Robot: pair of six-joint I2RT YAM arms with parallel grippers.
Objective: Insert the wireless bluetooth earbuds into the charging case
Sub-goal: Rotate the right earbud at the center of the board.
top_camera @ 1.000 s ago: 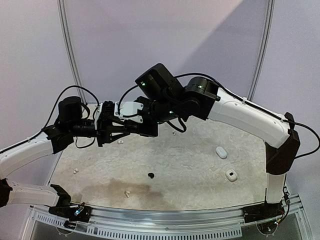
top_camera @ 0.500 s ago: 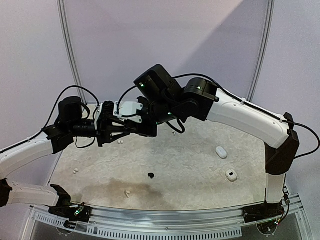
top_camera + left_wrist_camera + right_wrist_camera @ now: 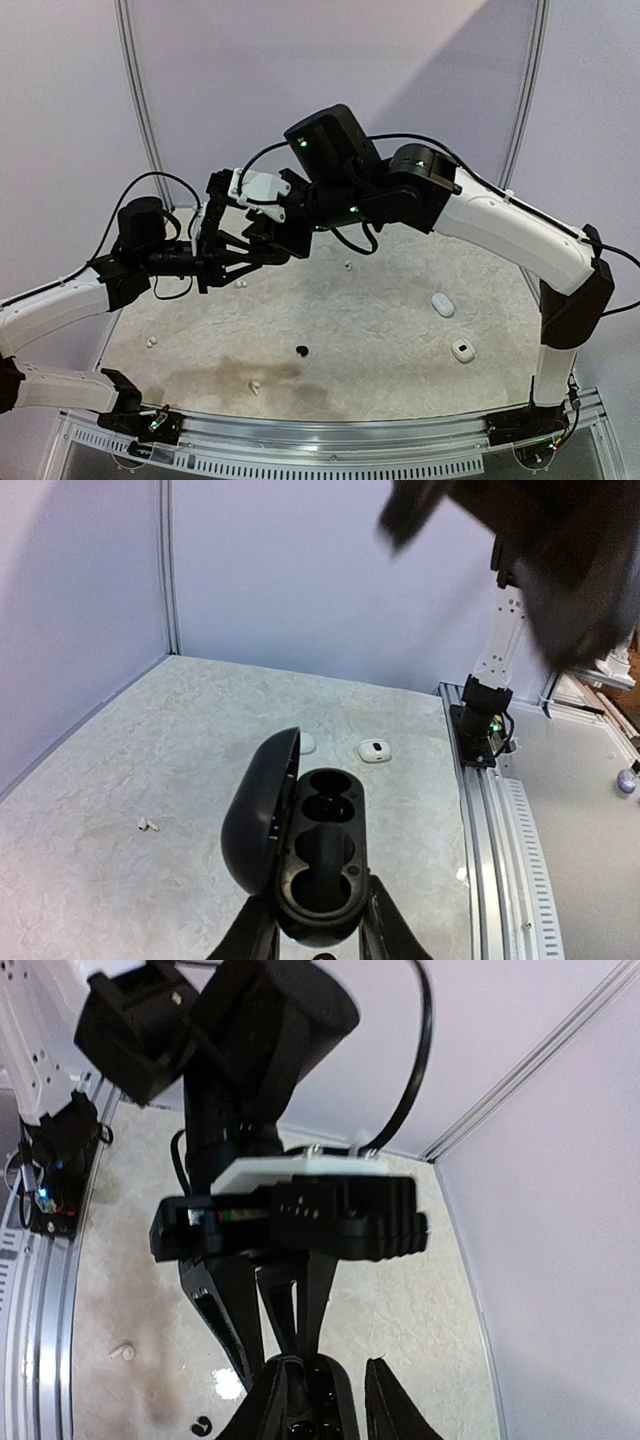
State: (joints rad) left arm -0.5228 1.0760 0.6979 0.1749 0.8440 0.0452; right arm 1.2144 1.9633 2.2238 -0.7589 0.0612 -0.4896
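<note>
Left wrist view is showing the left gripper (image 3: 318, 938) clamping the open black case (image 3: 320, 852) aloft, wells bared for loading, while the right gripper (image 3: 325, 1385) is hovering above it with jaws parted and empty, and buds (image 3: 302, 351) are lying loose on the table (image 3: 380, 320).

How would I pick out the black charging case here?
Over the left-centre of the speckled beige table, find the left gripper. It clamps the glossy black oval charging case, lid open; the two white cases lie on the table.
</note>
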